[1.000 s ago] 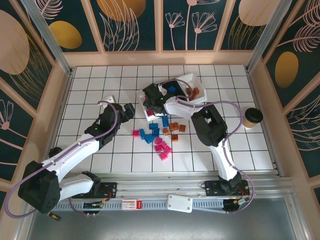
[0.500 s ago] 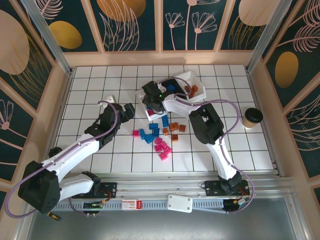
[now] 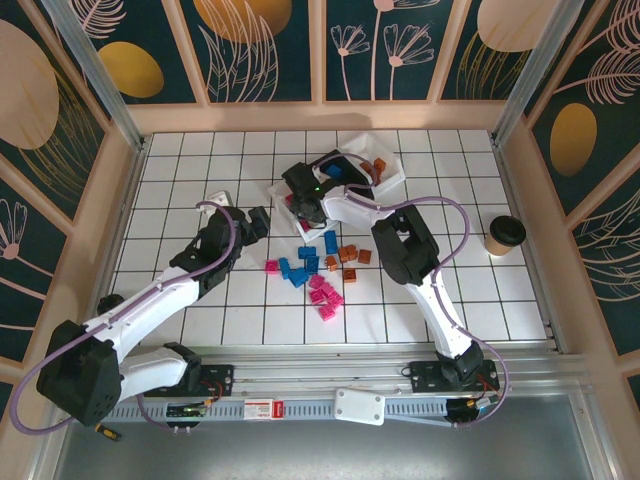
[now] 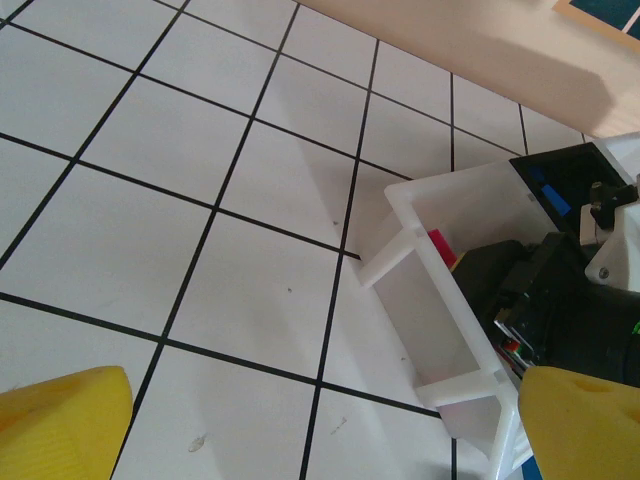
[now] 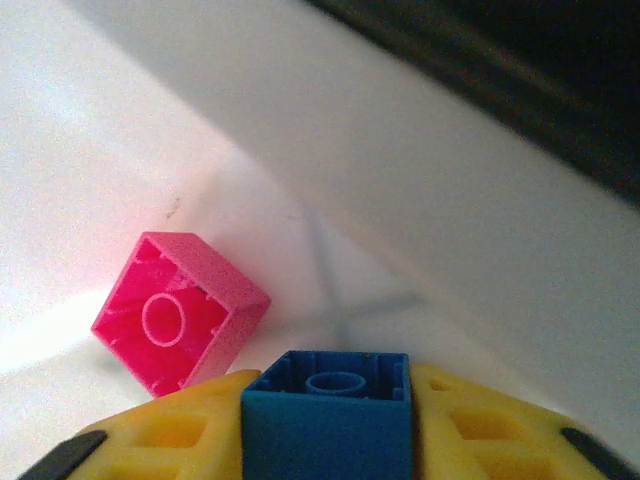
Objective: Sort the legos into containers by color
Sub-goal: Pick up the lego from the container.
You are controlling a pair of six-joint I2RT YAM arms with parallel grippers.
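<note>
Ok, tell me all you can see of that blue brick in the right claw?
The blue brick is small, square, shiny plastic, its hollow underside with a round tube facing the camera. It sits level between the right claw's two yellow fingers, which press its left and right sides. Behind it lies a white tray with a tilted pink brick close by, apparently not touching it.

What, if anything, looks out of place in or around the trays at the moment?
The right gripper holds a blue brick low inside the white tray, where a pink brick already lies. Blue over a pink brick looks like a colour mismatch. The row of trays also sits askew to the tile grid.
</note>
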